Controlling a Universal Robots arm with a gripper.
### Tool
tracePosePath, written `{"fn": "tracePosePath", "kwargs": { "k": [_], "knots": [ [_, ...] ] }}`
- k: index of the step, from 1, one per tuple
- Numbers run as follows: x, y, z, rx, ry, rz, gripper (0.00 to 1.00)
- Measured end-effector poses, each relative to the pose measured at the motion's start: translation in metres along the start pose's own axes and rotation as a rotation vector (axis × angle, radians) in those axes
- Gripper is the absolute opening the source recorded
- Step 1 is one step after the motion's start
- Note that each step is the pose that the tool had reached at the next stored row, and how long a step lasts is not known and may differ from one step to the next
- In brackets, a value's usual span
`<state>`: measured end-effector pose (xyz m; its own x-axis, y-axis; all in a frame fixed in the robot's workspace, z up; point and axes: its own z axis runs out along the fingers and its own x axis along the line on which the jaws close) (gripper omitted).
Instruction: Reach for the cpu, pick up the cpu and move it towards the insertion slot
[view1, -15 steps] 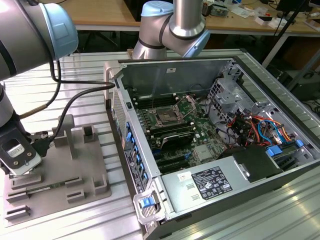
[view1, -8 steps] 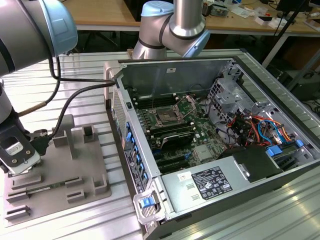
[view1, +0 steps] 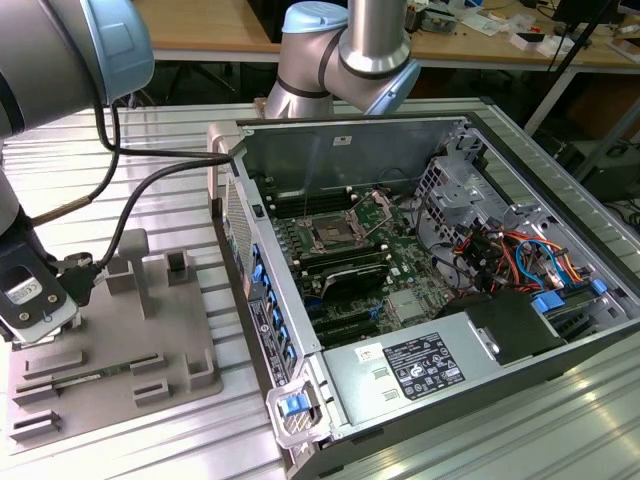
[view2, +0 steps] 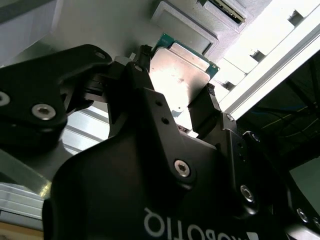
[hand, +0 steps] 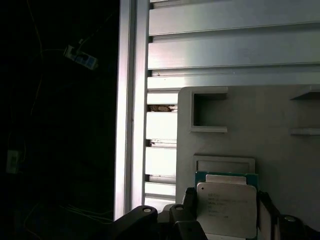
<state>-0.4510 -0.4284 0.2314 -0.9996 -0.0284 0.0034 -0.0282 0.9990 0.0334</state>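
Ribbed aluminium bench (view1: 150, 160), bright glare on its near end at the exterior view's right; cluttered wooden desks (view1: 200, 25) behind, dark beneath

An exterior camera looks steeply down across the bench (view1: 180, 125), taking in the open computer case (view1: 420, 260) and gray plate (view1: 110, 340). Both wrist cameras ride close behind the gripper (view2: 176, 84), facing the plate and sharing the cpu (hand: 226, 207) at its tip.

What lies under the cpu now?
The gray fixture plate lies under the cpu, with a rectangular frame showing past its edge. The part directly beneath is hidden by the chip itself.
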Motion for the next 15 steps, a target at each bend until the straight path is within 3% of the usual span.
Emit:
{"fn": "tracePosePath", "kwargs": {
  "k": [15],
  "knots": [
    [0.0, 0.0001, -0.0045, -0.0004, -0.0001, 0.0, 0.55]
  ]
}}
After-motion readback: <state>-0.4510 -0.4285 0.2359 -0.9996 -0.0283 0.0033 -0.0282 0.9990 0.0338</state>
